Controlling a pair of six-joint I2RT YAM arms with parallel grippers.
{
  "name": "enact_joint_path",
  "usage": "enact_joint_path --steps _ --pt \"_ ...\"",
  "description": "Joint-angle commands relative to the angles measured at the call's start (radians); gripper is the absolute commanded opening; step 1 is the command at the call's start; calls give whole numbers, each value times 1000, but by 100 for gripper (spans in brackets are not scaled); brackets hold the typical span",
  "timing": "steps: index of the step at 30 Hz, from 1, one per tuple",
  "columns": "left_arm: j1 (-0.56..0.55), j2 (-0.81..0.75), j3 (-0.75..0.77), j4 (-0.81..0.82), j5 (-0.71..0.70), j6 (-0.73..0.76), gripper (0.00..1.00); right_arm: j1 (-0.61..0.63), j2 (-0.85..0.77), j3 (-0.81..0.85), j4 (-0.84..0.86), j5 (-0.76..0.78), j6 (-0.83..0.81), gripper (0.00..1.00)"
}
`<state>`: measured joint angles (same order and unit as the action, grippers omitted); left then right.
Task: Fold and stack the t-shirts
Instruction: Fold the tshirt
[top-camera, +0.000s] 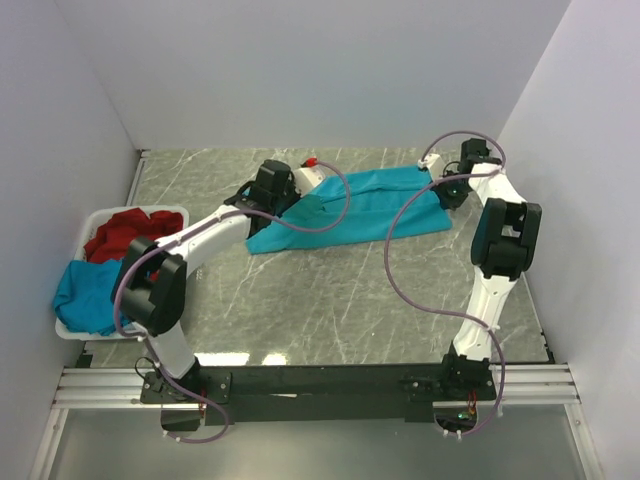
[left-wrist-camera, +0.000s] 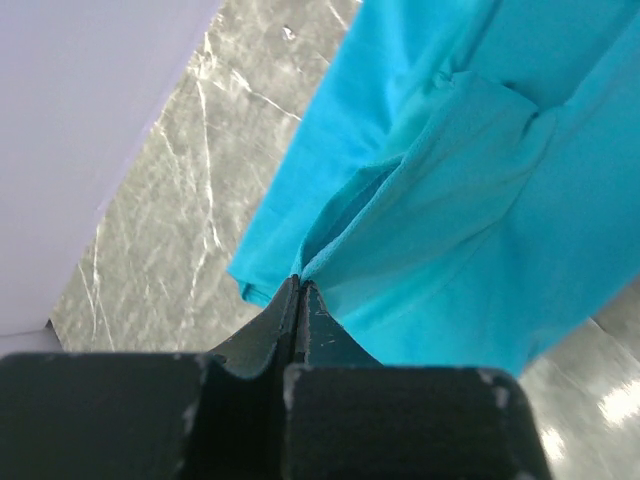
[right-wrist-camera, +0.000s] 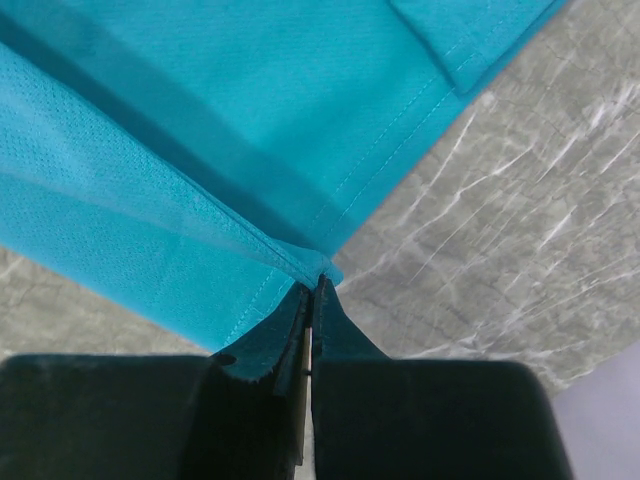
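Note:
A teal-blue t-shirt (top-camera: 365, 205) lies stretched across the far middle of the table. My left gripper (top-camera: 292, 195) is shut on its left end; the left wrist view shows the cloth (left-wrist-camera: 470, 180) pinched at my gripper (left-wrist-camera: 299, 285). My right gripper (top-camera: 447, 183) is shut on its right end; the right wrist view shows a hemmed corner (right-wrist-camera: 200, 130) pinched at my gripper (right-wrist-camera: 315, 285). A red t-shirt (top-camera: 125, 233) and a teal-blue t-shirt (top-camera: 90, 293) lie in the basket.
A white plastic basket (top-camera: 95, 217) stands at the left edge of the table. White walls close in the left, back and right. Purple cables loop over both arms. Bare marble tabletop (top-camera: 330, 300) lies in front of the shirt.

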<state>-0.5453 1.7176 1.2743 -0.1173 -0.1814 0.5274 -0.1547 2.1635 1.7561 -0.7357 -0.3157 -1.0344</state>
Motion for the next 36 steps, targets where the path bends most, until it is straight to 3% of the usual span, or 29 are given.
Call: enact_joint_path --steps 1,36 --pt "21 46 74 30 0 37 0 24 16 59 38 32 60 0" --pt "58 188 209 41 -35 85 0 86 108 160 71 171 189 0"
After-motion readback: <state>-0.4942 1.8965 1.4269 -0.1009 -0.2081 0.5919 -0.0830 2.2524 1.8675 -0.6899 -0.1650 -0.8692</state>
